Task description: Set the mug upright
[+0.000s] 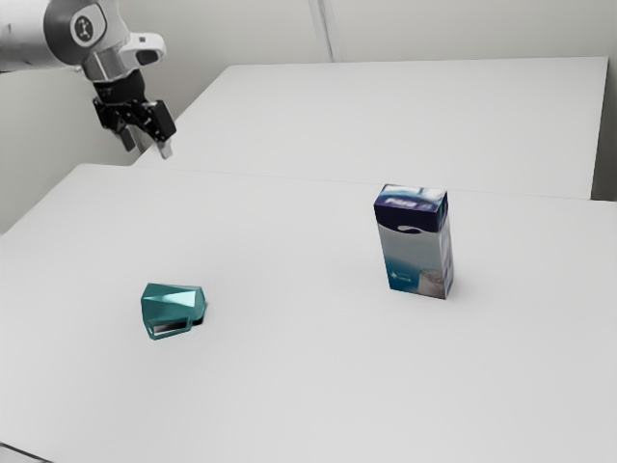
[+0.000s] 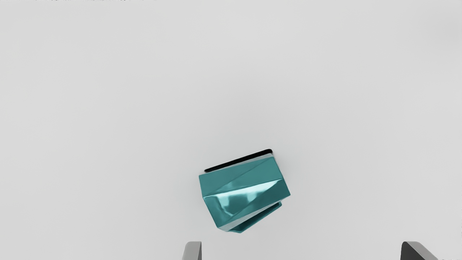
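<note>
The exterior view takes in the white table (image 1: 289, 386), the raised gripper (image 1: 147, 148), spread and empty, and an upright box (image 1: 415, 246). Well apart from the box, the mug (image 1: 174, 304) lies sideways; the wrist view reveals a dark strip (image 2: 238, 160) alongside.

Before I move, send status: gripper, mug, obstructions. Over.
Gripper open, empty, raised clear of mug. Teal faceted mug on its side, not upright. Blue-and-white carton standing apart, toward exterior view's right; likely no obstruction. Over.
</note>
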You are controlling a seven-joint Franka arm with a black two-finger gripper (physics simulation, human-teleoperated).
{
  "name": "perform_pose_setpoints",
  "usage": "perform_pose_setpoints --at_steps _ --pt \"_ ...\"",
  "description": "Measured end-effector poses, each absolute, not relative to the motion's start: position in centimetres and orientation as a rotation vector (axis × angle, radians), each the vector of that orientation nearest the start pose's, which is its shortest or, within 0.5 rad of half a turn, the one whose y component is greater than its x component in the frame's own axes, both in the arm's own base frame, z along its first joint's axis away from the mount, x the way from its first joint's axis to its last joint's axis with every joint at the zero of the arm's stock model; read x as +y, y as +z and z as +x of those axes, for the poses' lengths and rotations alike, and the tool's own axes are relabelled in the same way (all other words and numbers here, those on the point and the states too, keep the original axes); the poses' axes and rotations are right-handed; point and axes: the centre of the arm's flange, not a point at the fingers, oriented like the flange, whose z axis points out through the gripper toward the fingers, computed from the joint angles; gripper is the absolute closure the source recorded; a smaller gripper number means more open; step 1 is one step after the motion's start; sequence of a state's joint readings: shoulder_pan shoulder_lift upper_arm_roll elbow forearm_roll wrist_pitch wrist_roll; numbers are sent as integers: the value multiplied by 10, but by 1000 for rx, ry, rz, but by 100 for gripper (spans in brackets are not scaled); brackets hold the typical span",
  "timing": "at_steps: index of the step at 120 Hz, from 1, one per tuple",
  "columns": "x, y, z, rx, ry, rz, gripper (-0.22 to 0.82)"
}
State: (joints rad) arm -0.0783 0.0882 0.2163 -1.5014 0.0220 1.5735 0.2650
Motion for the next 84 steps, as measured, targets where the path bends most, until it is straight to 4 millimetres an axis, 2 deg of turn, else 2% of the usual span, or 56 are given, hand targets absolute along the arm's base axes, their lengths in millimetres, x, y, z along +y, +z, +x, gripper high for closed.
perform_pose_setpoints --at_steps 16,33,52,67,84 --pt "77 609 575 199 20 -3100 0" --pt "82 602 561 178 18 -3113 0" --pt "86 580 524 169 -26 -3138 0" --pt "113 552 474 104 -123 -3183 0" --pt "137 515 455 23 -276 -3285 0"
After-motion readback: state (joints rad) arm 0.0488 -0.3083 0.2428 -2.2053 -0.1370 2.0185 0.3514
